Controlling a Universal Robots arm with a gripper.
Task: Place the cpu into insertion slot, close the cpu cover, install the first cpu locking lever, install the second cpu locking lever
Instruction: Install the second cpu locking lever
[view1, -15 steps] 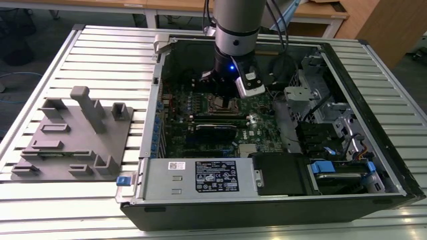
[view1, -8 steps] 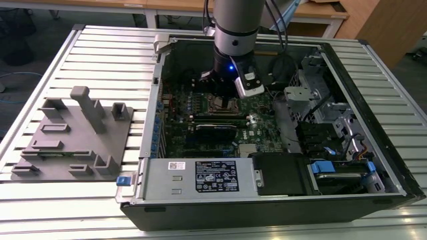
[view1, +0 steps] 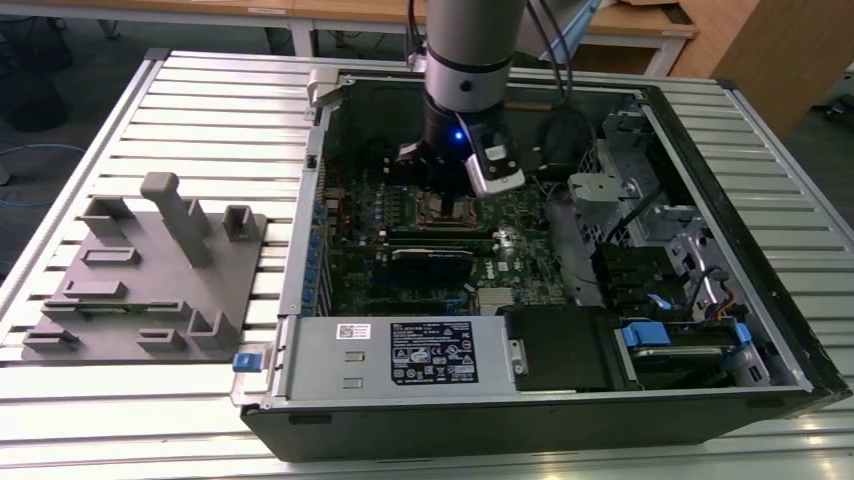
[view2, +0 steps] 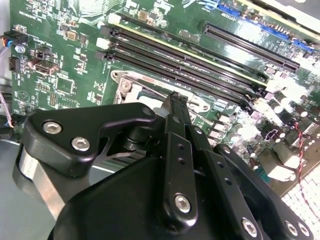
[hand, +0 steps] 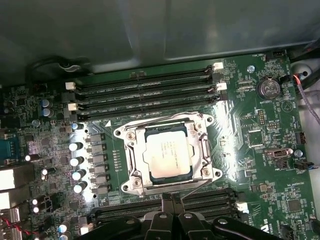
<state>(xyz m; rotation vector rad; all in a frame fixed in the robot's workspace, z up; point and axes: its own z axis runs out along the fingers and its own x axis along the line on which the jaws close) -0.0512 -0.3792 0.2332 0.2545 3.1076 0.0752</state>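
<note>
One chip (hand: 169, 155) already seated in socket (hand: 137, 172), silver cover (hand: 200, 131) closed over its edges. Your pincer (hand: 172, 199) hovers just beside socket's edge, fingers pressed together, holding nothing, tips close to thin lever wire (hand: 192, 186) along that edge.

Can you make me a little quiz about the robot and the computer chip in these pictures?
1. True or false: the small square silver-grey metal cpu sits inside the thin silver metal frame of the cpu cover.
2. What is nearest the black gripper? A the cpu. B the grey plastic block outside the case. C the blue tab at the case's corner.
3. Fill in: the flat circuit board around the cpu is coloured ____.
Key: 1 true; 2 A; 3 green.
</note>
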